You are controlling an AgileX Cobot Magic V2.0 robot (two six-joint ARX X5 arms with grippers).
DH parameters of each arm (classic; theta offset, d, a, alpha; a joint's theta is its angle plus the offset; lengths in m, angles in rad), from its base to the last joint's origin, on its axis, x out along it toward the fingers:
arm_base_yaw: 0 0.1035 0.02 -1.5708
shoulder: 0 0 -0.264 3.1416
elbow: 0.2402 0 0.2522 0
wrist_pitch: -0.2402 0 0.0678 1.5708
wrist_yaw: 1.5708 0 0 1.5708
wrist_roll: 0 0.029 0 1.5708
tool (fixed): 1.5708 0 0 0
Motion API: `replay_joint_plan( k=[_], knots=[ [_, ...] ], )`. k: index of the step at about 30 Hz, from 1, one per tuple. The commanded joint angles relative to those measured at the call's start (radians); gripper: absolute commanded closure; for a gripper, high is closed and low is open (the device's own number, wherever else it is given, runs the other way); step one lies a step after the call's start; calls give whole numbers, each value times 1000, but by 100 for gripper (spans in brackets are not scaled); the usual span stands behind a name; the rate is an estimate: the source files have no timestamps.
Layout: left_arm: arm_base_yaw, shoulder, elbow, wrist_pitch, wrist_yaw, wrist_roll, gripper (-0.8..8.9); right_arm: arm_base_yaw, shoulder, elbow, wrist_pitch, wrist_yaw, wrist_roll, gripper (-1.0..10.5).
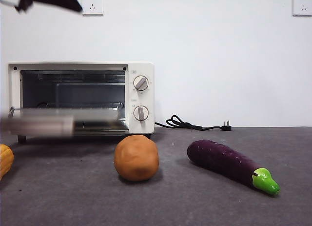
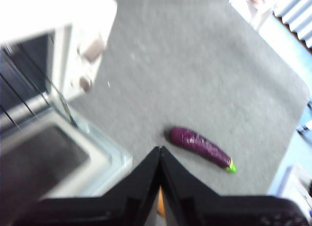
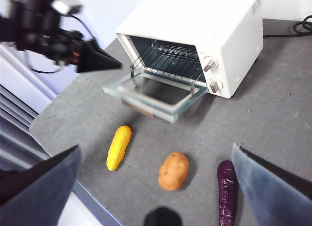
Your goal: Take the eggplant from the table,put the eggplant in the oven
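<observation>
Purple eggplant [image 3: 227,193] lies far below the right claw's [image 3: 161,187] wide jaws; descend centred, grip mid-body. Oven [image 3: 204,35] stands open.

Front view: low, level with the table [image 1: 204,206], close, facing the oven [image 1: 80,96] and back wall. Left wrist view: high, looking down past the oven's open door. Right wrist view: high, angled toward the oven front. Shared by all: oven, eggplant [image 1: 229,165], table.
</observation>
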Motion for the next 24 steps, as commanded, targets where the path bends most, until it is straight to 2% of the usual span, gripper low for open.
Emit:
replay_joint_plan(
  k=[1,17,22,24],
  knots=[
    [15,-70,-4,36,-11,-38,819,1,0,0,5,0,-7,348],
    [58,-473,-4,51,-421,-87,819,1,0,0,1,0,-7,348],
    [58,-569,-4,-36,-603,-91,819,1,0,0,0,0,-7,348],
    [58,-596,-4,-90,-641,-90,819,1,0,0,0,0,-7,348]
  ],
)
